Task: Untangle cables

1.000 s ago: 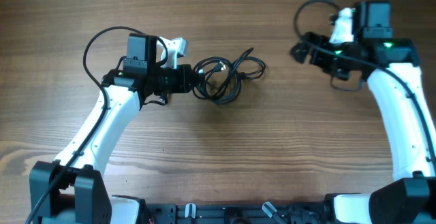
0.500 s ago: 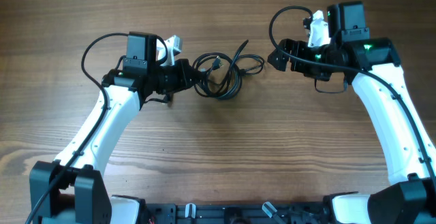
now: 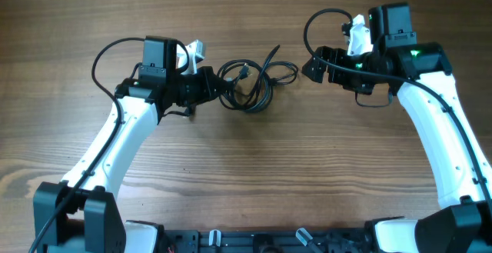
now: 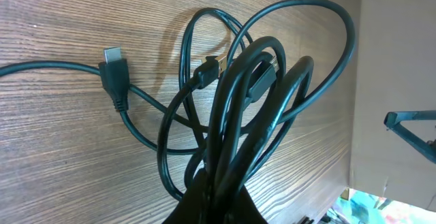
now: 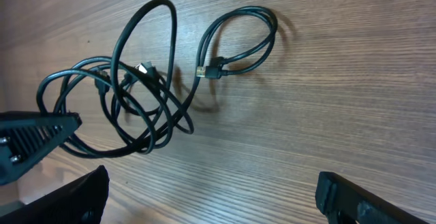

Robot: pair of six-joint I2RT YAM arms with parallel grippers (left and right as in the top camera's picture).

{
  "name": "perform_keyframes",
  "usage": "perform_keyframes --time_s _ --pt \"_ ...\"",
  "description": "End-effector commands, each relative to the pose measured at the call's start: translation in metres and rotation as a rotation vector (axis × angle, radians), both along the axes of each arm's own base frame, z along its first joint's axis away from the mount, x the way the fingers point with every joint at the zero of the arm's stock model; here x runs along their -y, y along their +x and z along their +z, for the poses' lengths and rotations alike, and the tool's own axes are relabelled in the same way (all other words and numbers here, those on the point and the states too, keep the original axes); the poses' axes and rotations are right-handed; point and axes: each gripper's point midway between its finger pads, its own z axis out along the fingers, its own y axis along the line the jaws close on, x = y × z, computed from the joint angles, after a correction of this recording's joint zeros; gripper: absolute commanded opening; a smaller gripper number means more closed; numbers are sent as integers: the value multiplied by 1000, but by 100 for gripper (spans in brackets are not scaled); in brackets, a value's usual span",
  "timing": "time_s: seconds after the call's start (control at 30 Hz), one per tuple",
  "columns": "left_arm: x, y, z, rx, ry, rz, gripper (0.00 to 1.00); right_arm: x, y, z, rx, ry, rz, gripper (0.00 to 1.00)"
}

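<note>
The cables (image 3: 254, 84) form a tangle of thin black loops held above the wooden table, between the two arms. My left gripper (image 3: 218, 86) is shut on the tangle's left side. In the left wrist view its fingers pinch several strands (image 4: 238, 101) at the bottom edge (image 4: 218, 207), and one flat plug (image 4: 114, 81) lies free at the left. My right gripper (image 3: 314, 64) stands open just right of the tangle, touching nothing. The right wrist view shows its fingers (image 5: 75, 197) spread wide, with bare wood between them and the cables (image 5: 136, 94) beyond.
The left gripper's body (image 5: 34, 139) shows at the left edge of the right wrist view. A small separate loop with a plug (image 5: 238, 40) is at the tangle's right side. A thick black arm wire (image 3: 319, 22) arcs above the right wrist. The table edge (image 4: 354, 115) runs down the right of the left wrist view.
The right arm has swung left toward the tangle, then held still, its jaws wide throughout. The left gripper has stayed shut on the cables, hardly moving.
</note>
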Motion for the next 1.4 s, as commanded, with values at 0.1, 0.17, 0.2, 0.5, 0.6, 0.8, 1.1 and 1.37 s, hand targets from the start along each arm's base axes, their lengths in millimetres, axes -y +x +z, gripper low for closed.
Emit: perform_keyframes --time_s 0.1,0.17,0.2,0.5,0.6,0.8,1.1,1.37 --pt "-1 -4 -3 -157 -75 125 4 -13 -5 19 18 81 34 100" --pt "1 -5 -2 -165 -85 122 4 -15 -7 18 10 79 41 100" --pt "2 -6 -2 -178 -93 130 4 -16 -8 19 10 79 44 100" --pt "5 -8 0 -307 -163 237 4 -57 -17 17 -8 97 97 93" --pt "11 -11 4 -387 -226 273 4 -69 -14 12 -20 76 53 92" --pt "15 -14 8 -530 -304 365 4 -78 -15 -8 -27 -35 31 89" --pt "22 -20 15 -597 -361 350 4 -90 -3 -53 -117 -50 21 84" --pt "22 -20 15 -596 -360 351 4 -101 9 -85 -167 -36 24 72"
